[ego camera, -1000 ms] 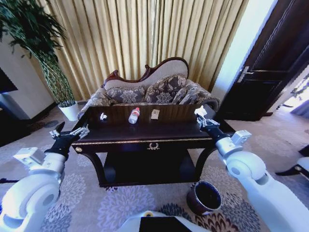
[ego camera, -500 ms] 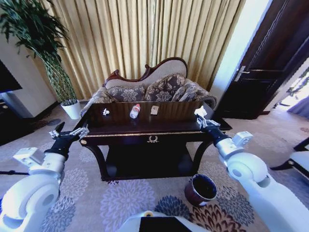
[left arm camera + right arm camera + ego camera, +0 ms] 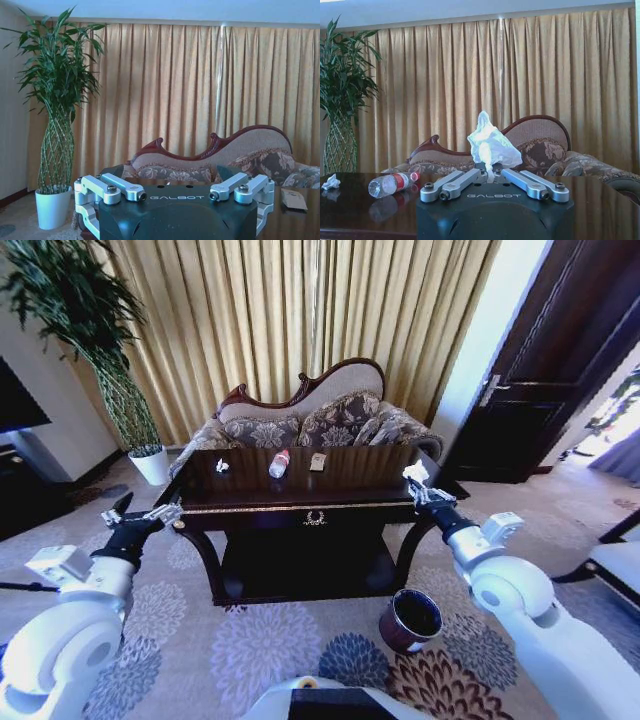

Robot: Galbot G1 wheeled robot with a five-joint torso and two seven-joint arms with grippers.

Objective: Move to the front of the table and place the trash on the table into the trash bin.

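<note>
Right gripper [image 3: 416,480] is pinched on a white tissue wad [image 3: 490,141] at the desk's [image 3: 300,502] corner, presumably headed for the trash bin [image 3: 410,620] below; bottle [image 3: 279,463] lies mid-desk; left gripper [image 3: 140,516] hangs spread wide.

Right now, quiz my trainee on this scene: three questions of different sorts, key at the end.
1. True or false: the bottle stands upright on the table.
2. Where is the trash bin? A: on the table. B: on the carpet, before the table's right end. C: on the sofa.
3. What do the right gripper jaws hold?

Key: 1 false, it lies on its side. 2 B. 3 a white crumpled wad.
</note>
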